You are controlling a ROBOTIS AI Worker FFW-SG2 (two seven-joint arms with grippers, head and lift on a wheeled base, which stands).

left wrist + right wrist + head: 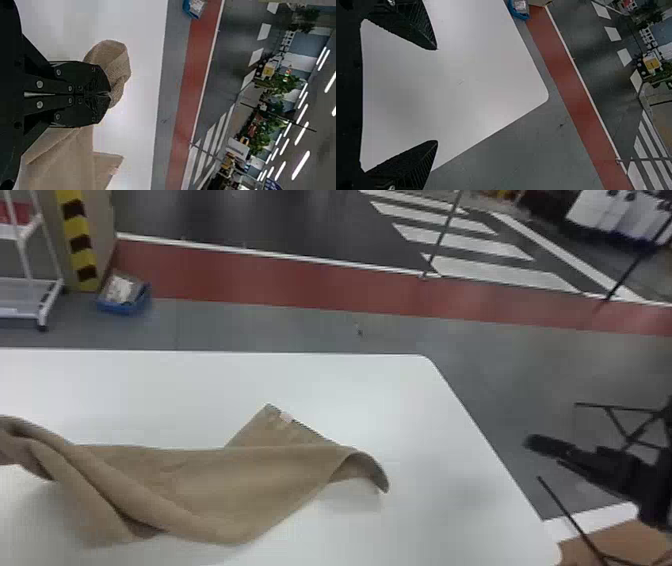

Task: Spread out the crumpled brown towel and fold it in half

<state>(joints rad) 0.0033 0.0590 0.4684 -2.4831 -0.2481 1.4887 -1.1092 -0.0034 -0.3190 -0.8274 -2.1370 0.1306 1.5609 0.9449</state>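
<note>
Spreading appears in hand. Left pincer (108,94) clamps towel (215,485), head view's lower left. Right pincer (437,95), lower right, gapes; the left must next let go of the towel.

OK, my headcount. One brown towel (200,480), lower left to centre of the head view, and one white table (425,515) under it. Two grippers, both mine: left gripper (109,94) at the left of the left wrist view, right gripper (542,450) over by the head view's right edge. Two fingers (87,77) on each, so four. Head view, upper left: one blue bin (120,308), one white rack (17,310), one striped post (79,227).
</note>
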